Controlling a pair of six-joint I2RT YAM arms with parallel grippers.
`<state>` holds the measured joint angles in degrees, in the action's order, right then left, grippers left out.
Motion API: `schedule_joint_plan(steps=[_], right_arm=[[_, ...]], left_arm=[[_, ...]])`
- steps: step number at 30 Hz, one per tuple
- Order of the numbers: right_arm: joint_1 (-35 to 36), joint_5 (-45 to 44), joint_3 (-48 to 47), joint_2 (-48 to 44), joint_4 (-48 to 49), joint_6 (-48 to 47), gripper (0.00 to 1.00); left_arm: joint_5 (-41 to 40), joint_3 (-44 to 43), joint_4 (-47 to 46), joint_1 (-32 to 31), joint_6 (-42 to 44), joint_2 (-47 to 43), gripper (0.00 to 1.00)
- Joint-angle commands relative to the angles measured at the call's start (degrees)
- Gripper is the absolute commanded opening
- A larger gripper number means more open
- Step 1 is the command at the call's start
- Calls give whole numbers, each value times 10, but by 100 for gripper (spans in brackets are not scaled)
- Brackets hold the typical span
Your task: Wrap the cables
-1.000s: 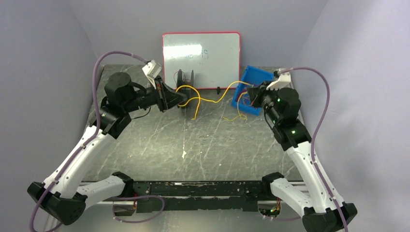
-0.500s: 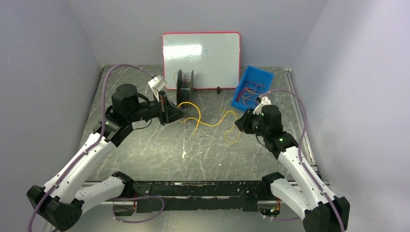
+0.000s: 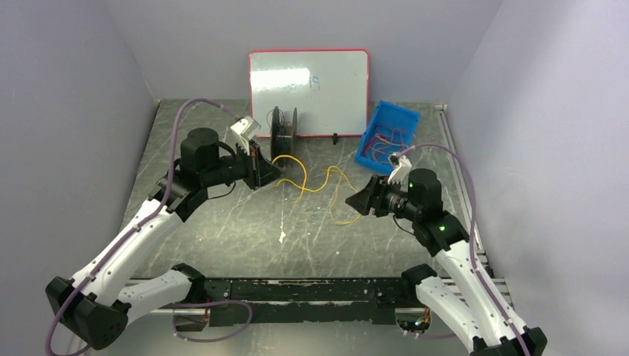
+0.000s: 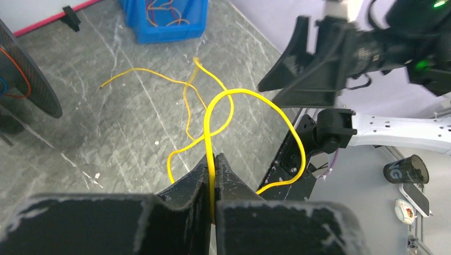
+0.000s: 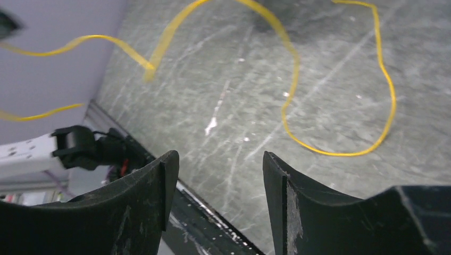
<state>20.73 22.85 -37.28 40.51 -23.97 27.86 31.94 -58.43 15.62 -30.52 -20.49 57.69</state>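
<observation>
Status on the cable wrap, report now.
Left gripper shut on yellow cable. Right gripper open, empty, over the table. Slack lies looped between them. Black reel just beyond left gripper, nothing blocking it.

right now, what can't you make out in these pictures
Whiteboard writing: top view, too faint and small.
Blue bin contents: top view, tangle too small to count.
Yellow cable's held end: left wrist view, hidden between the left gripper's fingers.
Spool: left wrist view, cut off by the left edge.
</observation>
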Motion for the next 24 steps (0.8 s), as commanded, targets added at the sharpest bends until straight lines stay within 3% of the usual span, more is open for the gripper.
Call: schedule_joint_plan(steps=[1, 9, 14, 18, 24], right_arm=[[5, 88, -60, -14, -5, -11, 63], [6, 174, -126, 17, 41, -54, 63], [12, 235, -107, 54, 138, -24, 65], [56, 215, -105, 98, 191, 17, 63], [187, 130, -137, 162, 197, 22, 62]], left_arm=[[-2, -6, 22, -12, 28, 21, 7], [27, -25, 42, -41, 50, 43, 7], [24, -29, 52, -50, 62, 43, 7], [13, -26, 59, -55, 66, 41, 7], [5, -23, 62, -62, 74, 41, 7]])
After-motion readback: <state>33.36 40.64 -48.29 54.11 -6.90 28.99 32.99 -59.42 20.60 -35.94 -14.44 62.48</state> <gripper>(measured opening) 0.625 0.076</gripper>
